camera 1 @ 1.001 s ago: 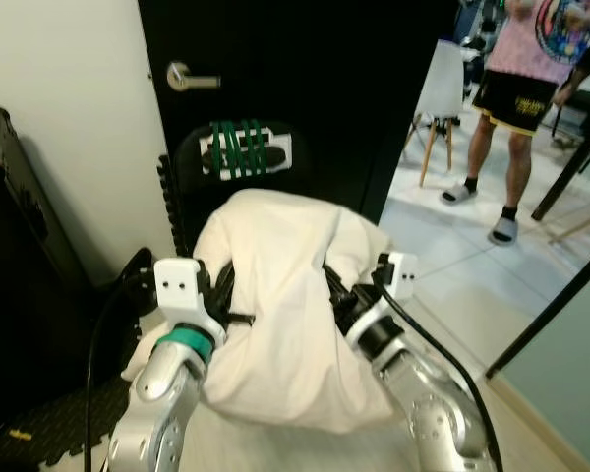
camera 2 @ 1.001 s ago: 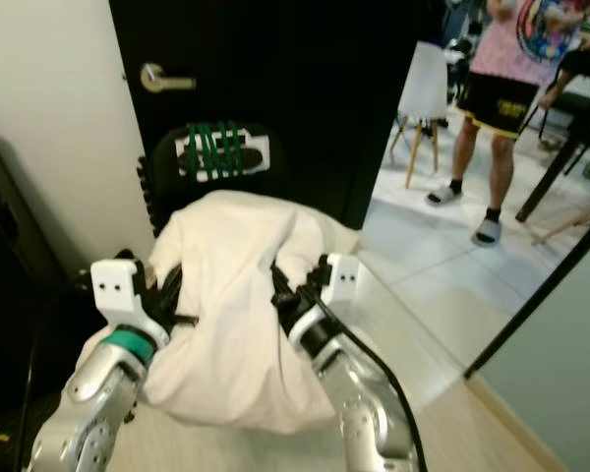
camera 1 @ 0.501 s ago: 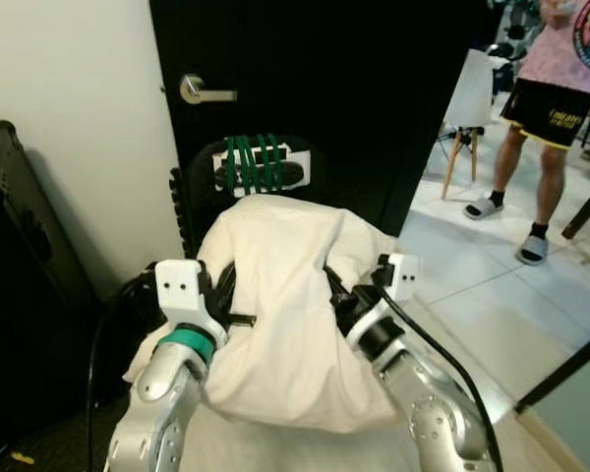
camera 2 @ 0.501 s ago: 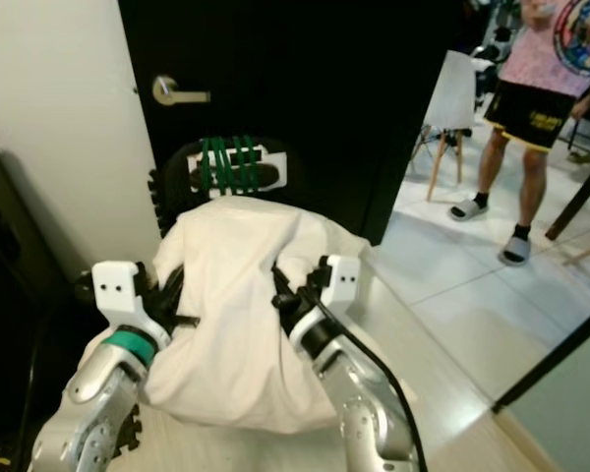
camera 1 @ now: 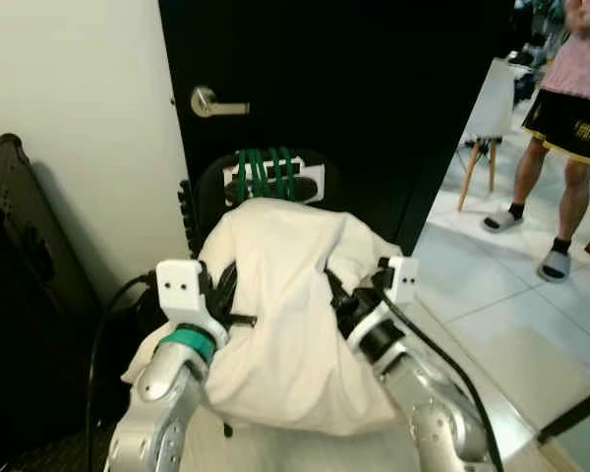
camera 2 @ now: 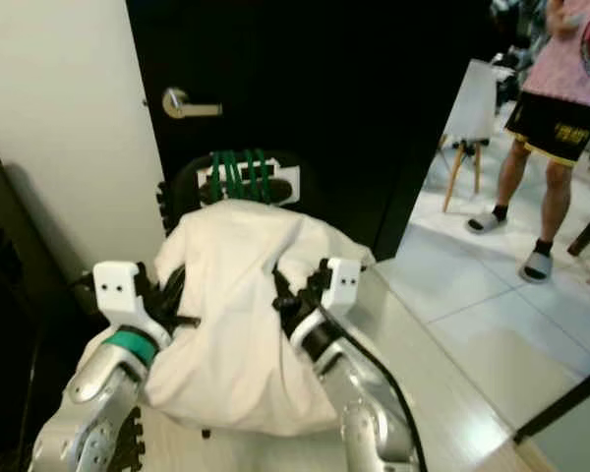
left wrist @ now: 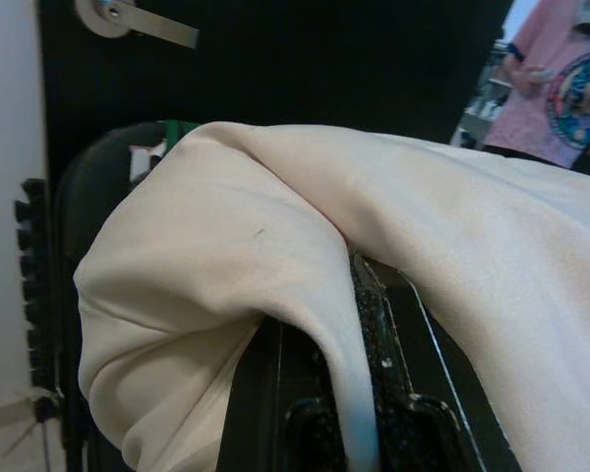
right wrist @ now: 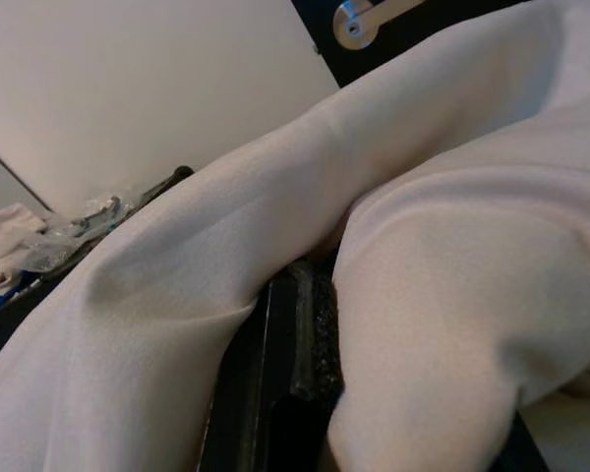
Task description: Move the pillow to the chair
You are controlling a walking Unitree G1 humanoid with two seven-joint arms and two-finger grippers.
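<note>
The carry is in hand: the left end effector (camera 1: pixel 221 295) and right end effector (camera 1: pixel 346 293) each pinch folds of the cream pillow (camera 1: pixel 280 305), held up between them; the black chair (camera 1: pixel 265 182) stands just beyond it, against the door (camera 1: pixel 334 79). Next, I judge, comes stepping closer, lowering it onto the seat, then letting go.

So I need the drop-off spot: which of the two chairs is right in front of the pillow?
The black chair with green straps across its backrest, against the dark door. The white wooden-legged chair stands far off on the tiles, near the person.
</note>
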